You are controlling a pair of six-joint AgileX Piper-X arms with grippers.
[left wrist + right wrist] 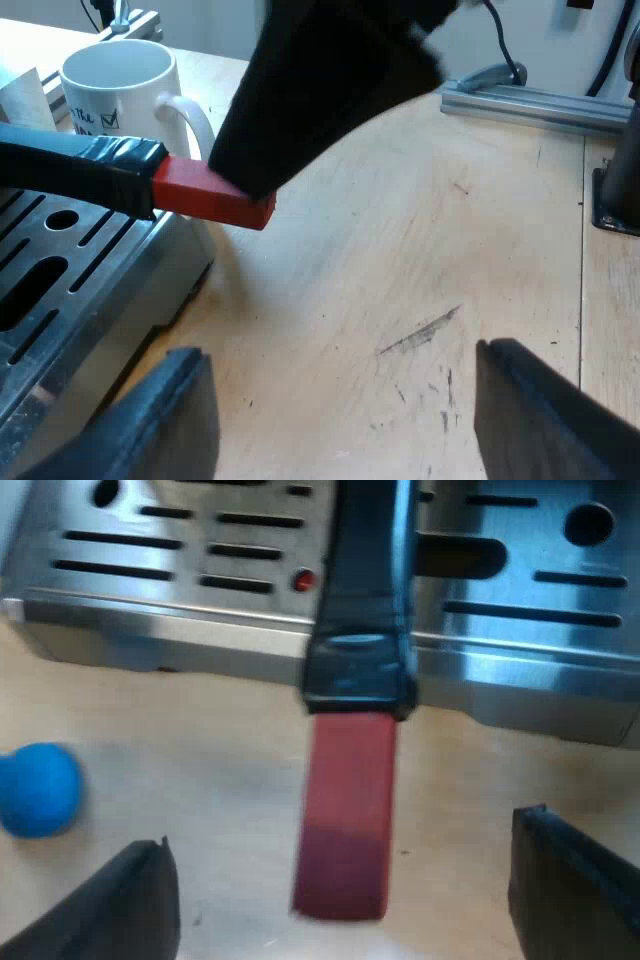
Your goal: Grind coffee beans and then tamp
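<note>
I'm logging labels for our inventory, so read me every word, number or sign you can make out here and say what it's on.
"the", followed by a ticked box sign: dark print on the white mug.
Print beneath that on the mug: too small to read.
Espresso machine, holder's handle, blue tamper: no text on them.
</note>
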